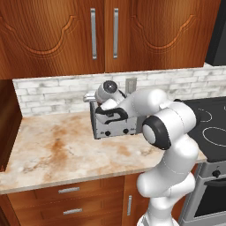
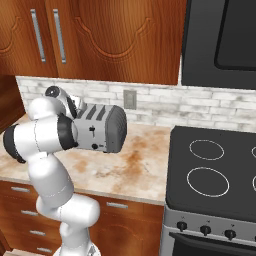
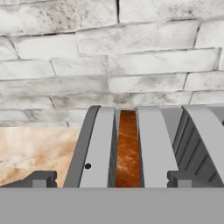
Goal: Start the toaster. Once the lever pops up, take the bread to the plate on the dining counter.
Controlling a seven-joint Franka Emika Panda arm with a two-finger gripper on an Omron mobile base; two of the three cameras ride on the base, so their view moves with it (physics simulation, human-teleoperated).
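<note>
Reddish wood cabinets (image 1: 66, 35), white brick backsplash (image 1: 53, 95), marbled beige countertop (image 1: 57, 150), black stove (image 2: 215, 175)

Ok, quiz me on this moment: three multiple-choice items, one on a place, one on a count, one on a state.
1. Where is the bread?
A. in a slot of the toaster
B. flat on the counter
C. on the stove

2. How many ring marks show on the stove in the right base view?
A. one
B. two whole, more cut off at the edge
C. six

3. How is the gripper?
A. shut on the bread
B. shut on a lever
C. open, above the toaster

Answers:
1 A, brown slice sits between the grey slot walls in the hand view.
2 B, two full rings, partial ones at the right edge.
3 C, fingertips stand wide apart, holding nothing.
</note>
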